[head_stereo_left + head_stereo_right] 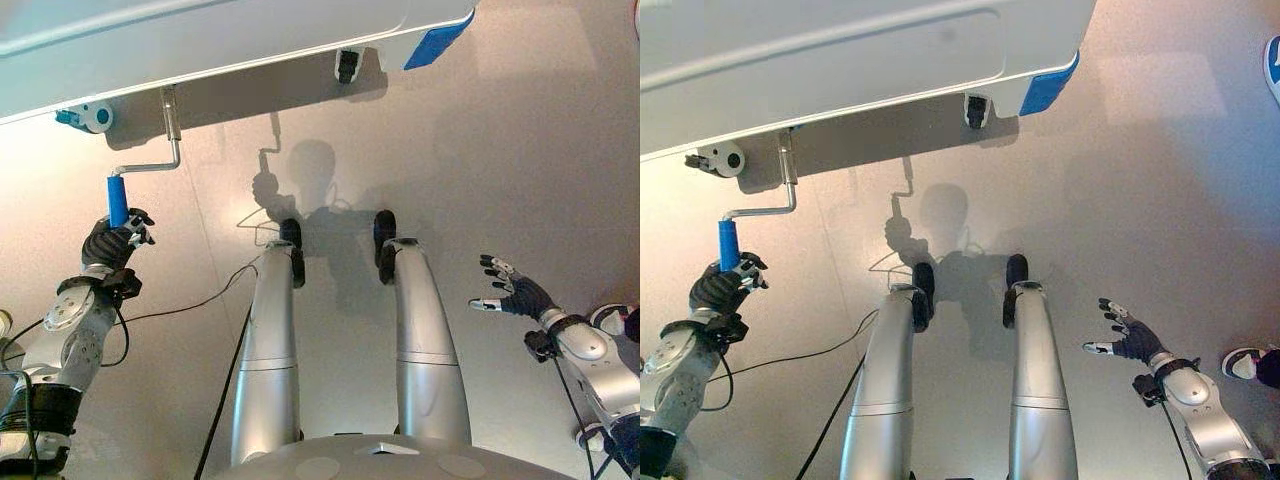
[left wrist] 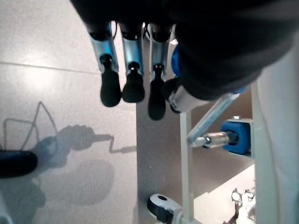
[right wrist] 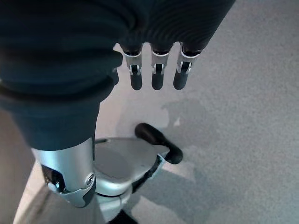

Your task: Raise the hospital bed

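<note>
The white hospital bed point(image 1: 200, 40) spans the top of the eye views. A metal crank point(image 1: 172, 125) hangs from its underside and bends to a blue grip point(image 1: 117, 200). My left hand point(image 1: 112, 243) is at the lower end of that grip. In the left wrist view the fingers point(image 2: 133, 88) are curled closed, and the blue grip point(image 2: 174, 59) lies against the palm by the thumb. My right hand point(image 1: 515, 293) hovers over the floor at the right, away from the bed, with its fingers point(image 3: 156, 77) spread and nothing in it.
A black caster point(image 1: 347, 65) and a blue corner bumper point(image 1: 435, 42) mark the bed's right end. A white and blue fitting point(image 1: 90, 117) sits under the bed left of the crank. The floor is pale and smooth.
</note>
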